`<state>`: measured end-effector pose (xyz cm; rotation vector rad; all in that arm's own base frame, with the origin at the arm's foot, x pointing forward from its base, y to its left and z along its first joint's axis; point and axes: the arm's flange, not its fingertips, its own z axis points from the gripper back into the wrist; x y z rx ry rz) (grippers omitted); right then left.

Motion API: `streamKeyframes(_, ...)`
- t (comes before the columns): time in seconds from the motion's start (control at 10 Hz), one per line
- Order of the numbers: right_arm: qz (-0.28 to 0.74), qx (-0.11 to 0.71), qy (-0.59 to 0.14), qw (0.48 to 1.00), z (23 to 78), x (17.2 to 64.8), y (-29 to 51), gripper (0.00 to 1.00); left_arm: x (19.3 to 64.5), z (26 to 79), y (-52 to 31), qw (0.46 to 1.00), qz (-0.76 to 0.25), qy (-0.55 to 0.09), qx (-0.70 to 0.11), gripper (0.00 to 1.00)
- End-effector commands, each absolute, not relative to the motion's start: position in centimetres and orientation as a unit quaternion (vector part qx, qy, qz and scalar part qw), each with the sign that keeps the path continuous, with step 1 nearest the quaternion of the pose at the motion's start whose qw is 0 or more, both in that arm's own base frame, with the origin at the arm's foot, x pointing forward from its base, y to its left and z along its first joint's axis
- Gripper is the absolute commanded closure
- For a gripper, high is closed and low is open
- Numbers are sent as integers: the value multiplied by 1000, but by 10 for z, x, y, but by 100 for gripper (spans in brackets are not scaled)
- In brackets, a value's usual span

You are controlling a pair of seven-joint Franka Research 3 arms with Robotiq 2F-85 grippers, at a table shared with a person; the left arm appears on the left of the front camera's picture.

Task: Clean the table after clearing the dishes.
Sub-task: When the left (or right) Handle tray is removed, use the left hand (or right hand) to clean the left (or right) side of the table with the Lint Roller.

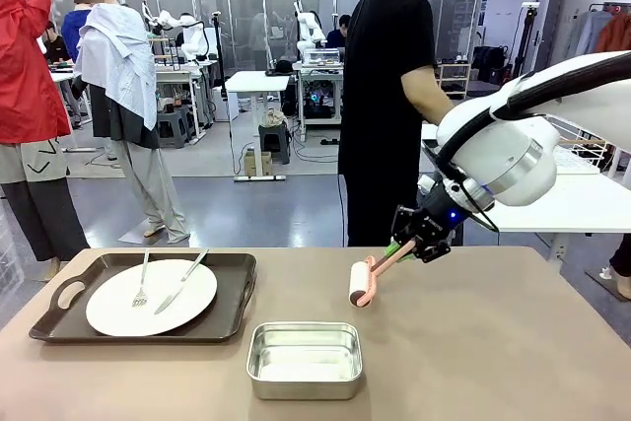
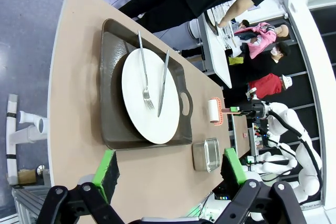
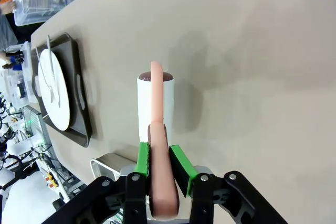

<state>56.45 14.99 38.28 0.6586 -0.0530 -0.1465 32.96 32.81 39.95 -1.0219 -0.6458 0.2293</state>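
On the beige-brown table (image 1: 493,342) a white plate (image 1: 151,297) with a fork and a knife lies on a dark brown tray (image 1: 237,293) at the left. The same plate (image 2: 149,95) and tray (image 2: 107,82) appear in the left wrist view. My right gripper (image 1: 402,244) is shut on the pink handle of a lint roller (image 1: 361,284), whose white roll hangs just above the table near its middle. In the right wrist view the green pads (image 3: 178,161) clamp that handle (image 3: 159,171), the roll (image 3: 155,100) ahead of them. My left gripper (image 2: 170,174) stands open above the table's edge, holding nothing.
A small steel pan (image 1: 304,359) sits near the table's front edge, right of the tray. A person in black (image 1: 389,96) stands at the far side, turned toward a white table (image 1: 572,199) behind. Bare tabletop stretches to the right of the roller.
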Motion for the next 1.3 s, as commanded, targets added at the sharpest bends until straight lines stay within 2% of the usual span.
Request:
streamKeyframes(0.0,-67,324,-23,943,367,574,152,77,327,401,329,814,109,-306,-482,0)
streamKeyframes(0.3,-55,297,-7,953,358,578,141,77,327,401,329,814,109,-306,-482,0)
streamKeyframes(0.7,-68,250,-12,966,345,576,80,77,327,401,329,814,109,-306,-482,0)
streamKeyframes(1.2,-68,139,6,988,347,564,-3,77,327,401,329,814,109,-306,-482,0)
